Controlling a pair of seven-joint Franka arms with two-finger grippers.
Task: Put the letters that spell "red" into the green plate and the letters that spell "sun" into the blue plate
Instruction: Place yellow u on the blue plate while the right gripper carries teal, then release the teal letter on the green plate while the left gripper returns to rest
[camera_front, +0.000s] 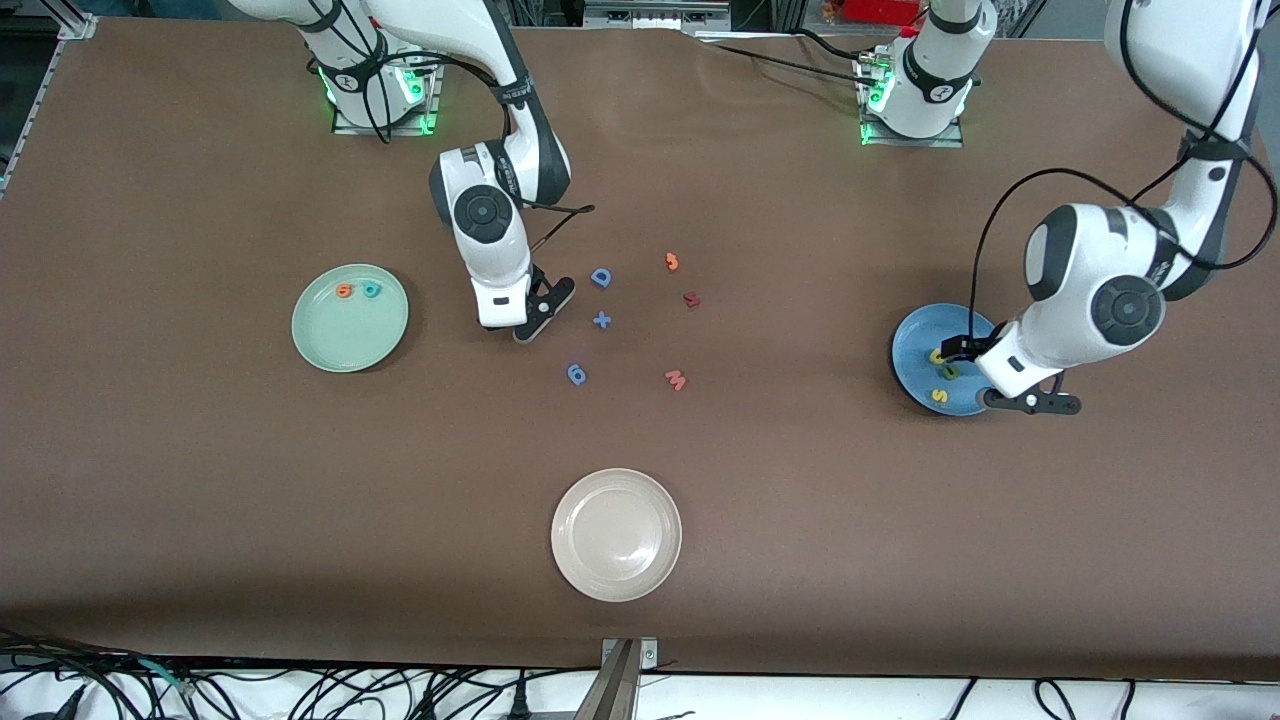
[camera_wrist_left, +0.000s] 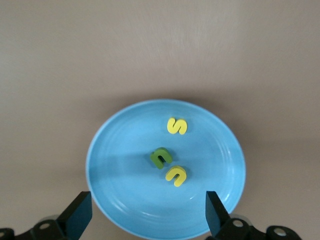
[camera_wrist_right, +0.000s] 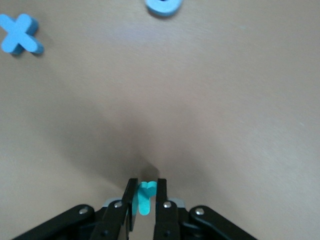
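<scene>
The green plate (camera_front: 350, 318) is holding an orange letter (camera_front: 345, 291) and a teal letter (camera_front: 372, 290). The blue plate (camera_front: 925, 352), toward the left arm's end of the desk (camera_front: 200, 480), is holding a yellow "s" (camera_front: 939, 395). The white plate (camera_front: 616, 535) is sitting nearest the camera.

Left gripper (camera_wrist_left: 145, 215) jaws spread wide; right gripper (camera_wrist_right: 145, 197) jaws pinched.

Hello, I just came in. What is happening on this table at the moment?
Two robot arms sort foam letters into plates. The right gripper is shut on a teal letter beside the blue cross; the orange e and teal d already lie in the green plate. The left gripper is open over the blue plate, which holds the s, u and n.
</scene>
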